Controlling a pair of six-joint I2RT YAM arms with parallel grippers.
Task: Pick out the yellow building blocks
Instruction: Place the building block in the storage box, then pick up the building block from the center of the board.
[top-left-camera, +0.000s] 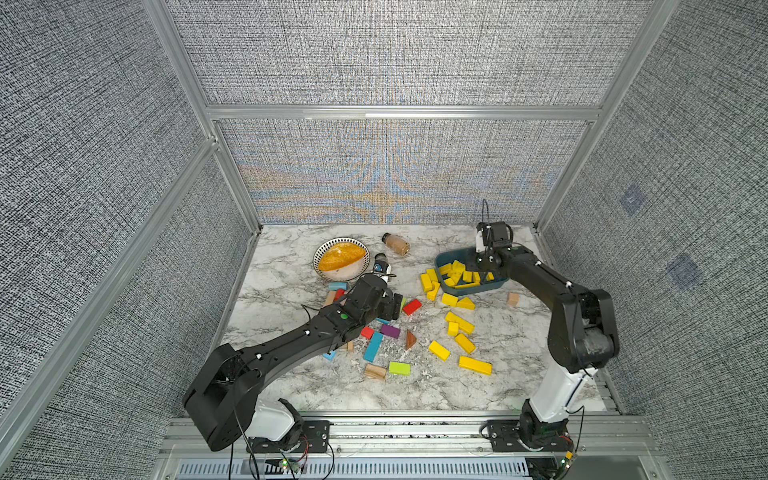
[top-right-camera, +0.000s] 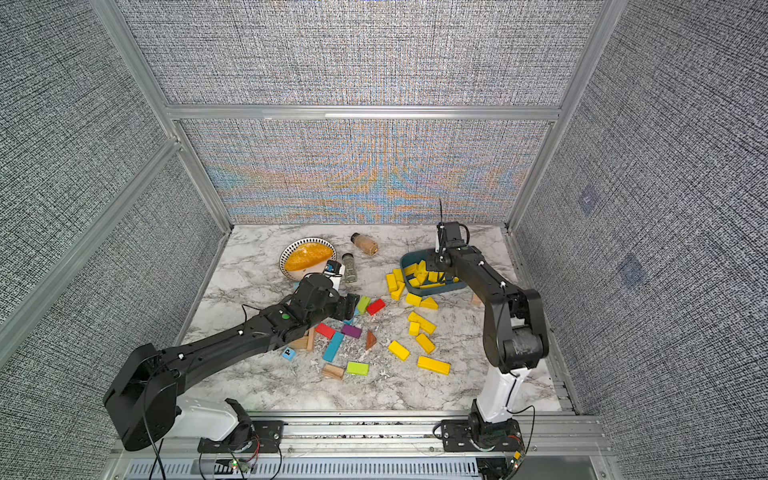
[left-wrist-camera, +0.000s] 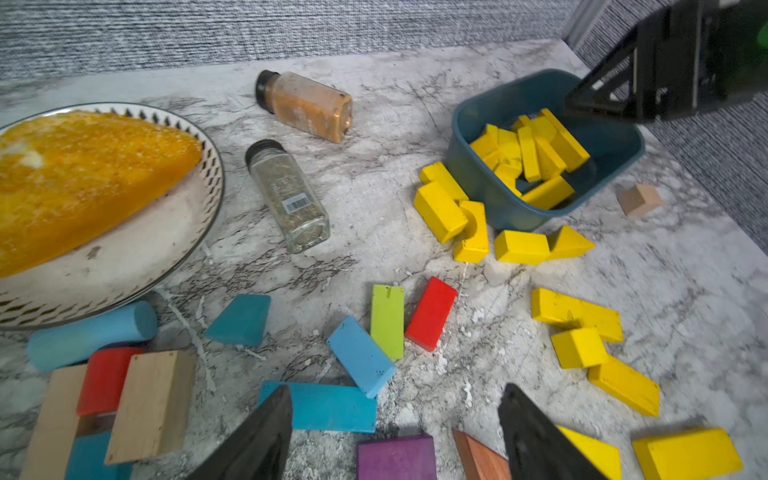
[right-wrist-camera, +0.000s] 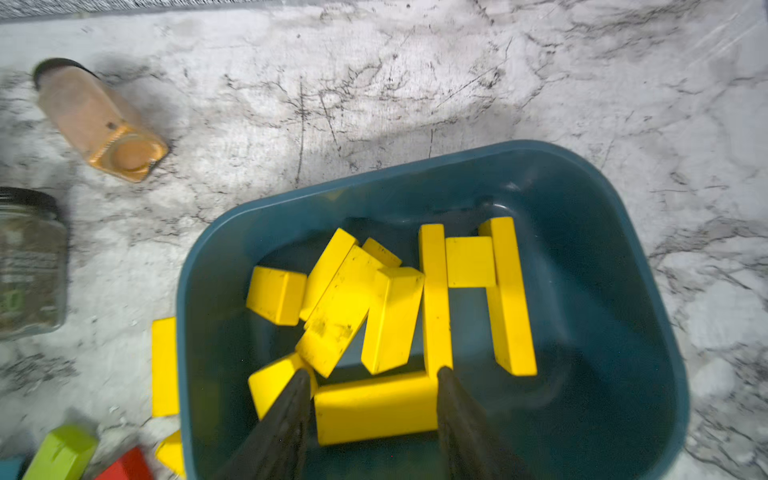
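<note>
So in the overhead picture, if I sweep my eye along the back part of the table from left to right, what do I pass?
In a top view: patterned plate holding an orange food piece → tan spice jar lying on its side → blue bin holding yellow building blocks → right gripper above the bin.

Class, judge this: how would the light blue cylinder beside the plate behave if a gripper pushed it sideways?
The light blue cylinder lies on its round side, so it would probably roll. It looks like stiff painted wood. The plate close beside it might stop it.
</note>
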